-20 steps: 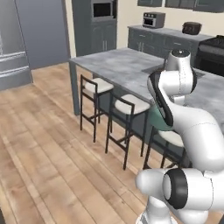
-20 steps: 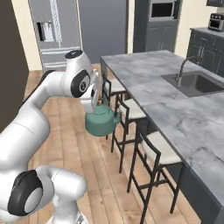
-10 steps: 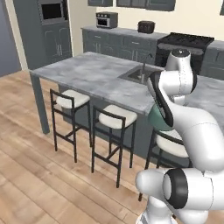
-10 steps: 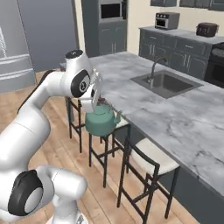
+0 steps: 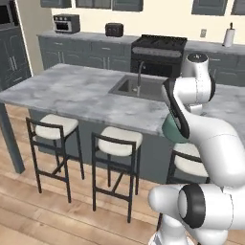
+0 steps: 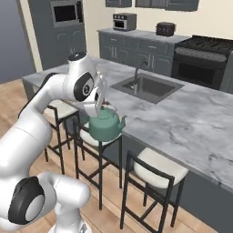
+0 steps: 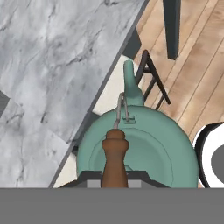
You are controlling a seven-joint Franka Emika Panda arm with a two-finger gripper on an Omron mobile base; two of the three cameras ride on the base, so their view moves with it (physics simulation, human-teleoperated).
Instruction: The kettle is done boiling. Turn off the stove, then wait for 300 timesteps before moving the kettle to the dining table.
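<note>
The small teal kettle (image 6: 105, 126) hangs in the air with my gripper (image 6: 98, 109) shut on the brown wooden grip of its handle. It hovers above a stool, just off the near edge of the marble dining table (image 6: 186, 120), level with the tabletop. From the hand view the kettle (image 7: 146, 151) sits right below the hand, with the brown grip of its handle in the middle and its spout (image 7: 129, 81) pointing away along the table's edge (image 7: 52, 65). My arm hides most of the kettle (image 5: 170, 132) in the left base view. The black stove (image 5: 158, 49) (image 6: 204, 53) stands at the back wall, beyond the table (image 5: 81, 95).
Dark-framed stools (image 5: 117, 142) (image 6: 159, 167) line the table's near side. A sink with a tap (image 6: 146, 86) is set into the tabletop. A toaster (image 5: 114, 29) and a small oven (image 5: 66, 22) stand on the back counter. Wooden floor (image 5: 43, 210) lies to the left.
The whole picture has shifted as the base moved: the table now lies straight ahead and the stove has come into view behind it. The kettle hangs from the shut gripper as before.
</note>
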